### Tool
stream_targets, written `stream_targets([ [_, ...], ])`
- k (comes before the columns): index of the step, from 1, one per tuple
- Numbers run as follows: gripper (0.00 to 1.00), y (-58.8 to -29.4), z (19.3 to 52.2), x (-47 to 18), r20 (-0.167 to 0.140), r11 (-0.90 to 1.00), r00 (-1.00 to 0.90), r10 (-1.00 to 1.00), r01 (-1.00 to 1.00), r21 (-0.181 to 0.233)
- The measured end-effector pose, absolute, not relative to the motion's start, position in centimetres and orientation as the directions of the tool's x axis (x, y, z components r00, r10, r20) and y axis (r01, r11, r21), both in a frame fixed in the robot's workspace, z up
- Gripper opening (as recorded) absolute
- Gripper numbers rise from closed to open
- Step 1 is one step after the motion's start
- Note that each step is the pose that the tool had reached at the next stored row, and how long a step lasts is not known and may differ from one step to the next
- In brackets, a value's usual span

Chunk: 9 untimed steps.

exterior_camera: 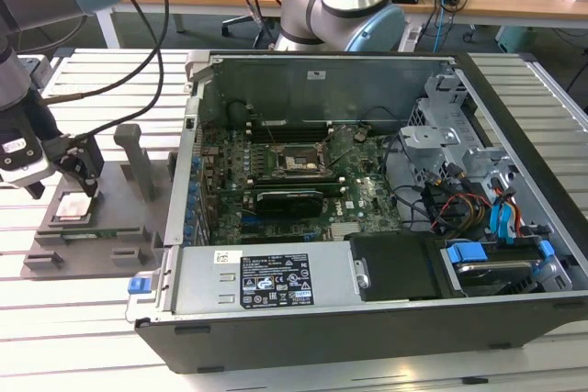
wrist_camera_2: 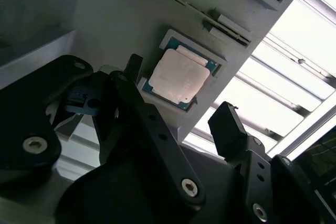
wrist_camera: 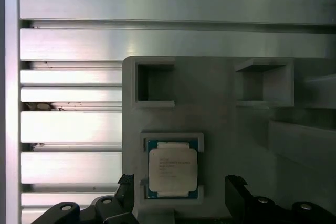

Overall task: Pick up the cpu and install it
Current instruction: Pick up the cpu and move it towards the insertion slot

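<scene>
Silvery-grey cpu (wrist_camera: 172,169) lies flat in the grey tray's (wrist_camera: 220,129) recess, the gripper (wrist_camera: 181,182) spread wide astride it; a clean pick needs the jaws square to opposite edges, centred, meeting them evenly.

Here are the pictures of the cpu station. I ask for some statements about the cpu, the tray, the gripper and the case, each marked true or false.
1. The cpu lies in a recess of the grey tray. True.
2. The gripper is shut on the cpu. False: it is open, and its fingers stand apart on either side of the cpu.
3. The tray stands inside the computer case. False: it stands outside, at the exterior view's left of the case.
4. The case is open and its green board shows. True.
</scene>
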State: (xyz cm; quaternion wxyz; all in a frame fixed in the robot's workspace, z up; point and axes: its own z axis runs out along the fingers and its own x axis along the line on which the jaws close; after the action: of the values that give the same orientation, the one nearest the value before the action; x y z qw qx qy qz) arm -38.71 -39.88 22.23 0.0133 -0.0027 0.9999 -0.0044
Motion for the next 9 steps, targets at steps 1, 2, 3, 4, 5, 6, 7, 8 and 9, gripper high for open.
stream_targets([
  [1,0.78,-39.88,22.19,-38.71,-0.027,1.0,-1.0,-0.006,-0.005,-0.009],
  [2,0.78,-39.88,22.11,-38.7,-0.027,1.0,-1.0,-0.006,-0.005,-0.009],
  [3,0.78,-39.88,22.05,-38.7,-0.027,1.0,-1.0,-0.006,-0.005,-0.009],
  [4,0.78,-39.88,22.0,-38.69,-0.027,1.0,-1.0,-0.006,-0.005,-0.009],
  [5,0.78,-39.88,21.94,-38.69,-0.027,1.0,-1.0,-0.005,-0.005,-0.009],
  [6,0.78,-39.88,21.89,-38.69,-0.027,1.0,-1.0,-0.006,-0.005,-0.009],
  [7,0.78,-39.88,21.85,-38.69,-0.027,1.0,-1.0,-0.005,-0.005,-0.009],
  [8,0.78,-39.88,21.77,-38.68,-0.027,1.0,-1.0,-0.006,-0.005,-0.009],
  [9,0.78,-39.88,21.71,-38.68,-0.027,1.0,-1.0,-0.006,-0.005,-0.009],
])
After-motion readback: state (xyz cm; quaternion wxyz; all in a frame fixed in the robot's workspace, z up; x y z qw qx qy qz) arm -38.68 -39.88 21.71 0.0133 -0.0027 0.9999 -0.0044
